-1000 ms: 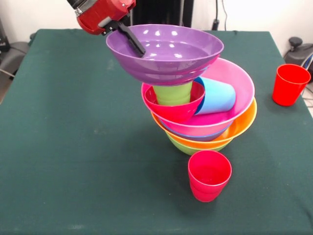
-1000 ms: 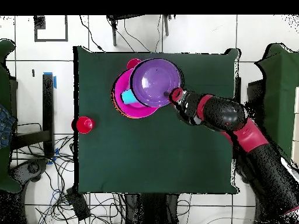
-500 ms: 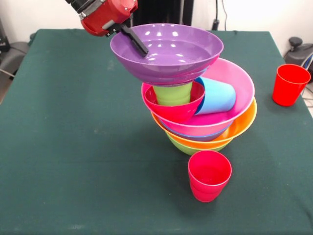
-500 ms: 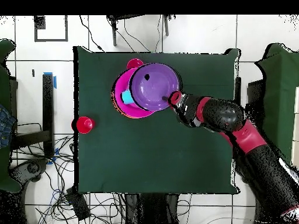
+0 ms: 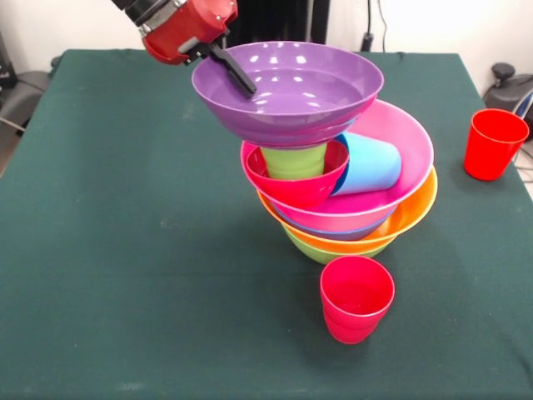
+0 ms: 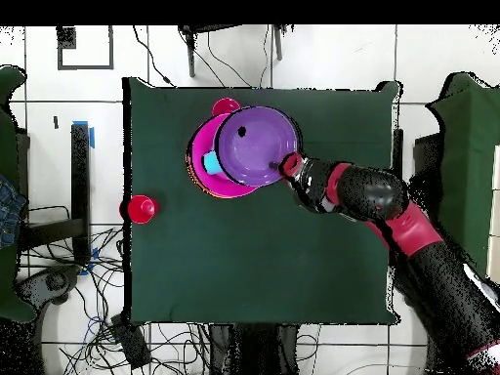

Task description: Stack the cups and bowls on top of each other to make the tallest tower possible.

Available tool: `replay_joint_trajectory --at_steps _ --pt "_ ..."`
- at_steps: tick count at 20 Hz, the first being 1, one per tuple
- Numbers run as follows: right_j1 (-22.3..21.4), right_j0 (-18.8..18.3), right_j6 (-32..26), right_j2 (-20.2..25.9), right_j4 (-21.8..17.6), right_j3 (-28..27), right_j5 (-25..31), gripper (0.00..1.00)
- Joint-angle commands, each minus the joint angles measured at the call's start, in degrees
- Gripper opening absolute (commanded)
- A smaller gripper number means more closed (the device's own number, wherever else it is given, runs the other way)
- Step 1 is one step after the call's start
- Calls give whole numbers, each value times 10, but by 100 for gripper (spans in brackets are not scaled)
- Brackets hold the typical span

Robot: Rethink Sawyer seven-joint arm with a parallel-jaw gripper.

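Nearest, in front of the tower (image 5: 350, 225): a red cup (image 5: 356, 298) upright on the tabletop (image 5: 125, 275). Farther right of the tower, well apart: another red cup (image 5: 493, 143). Inside the tower's pink bowl (image 5: 400, 158): small red bowl (image 5: 296, 183) holding the lime green cup (image 5: 293, 160), sky blue cup (image 5: 371, 164) on its side. Above the green cup, still being moved: purple bowl (image 5: 287, 90), tilted, rim pinched shut in the claw (image 5: 225, 65). Best levelled and centred over the green cup before letting go; otherwise likely to slide off.
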Motion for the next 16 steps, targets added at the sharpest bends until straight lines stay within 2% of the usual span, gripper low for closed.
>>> replay_joint_trajectory --at_steps 1,8,16 --pt "42 24 18 0 5 1 -9 0" --pt "54 22 7 7 -11 -1 -30 0" --pt "56 27 18 -5 -11 -3 -19 0"
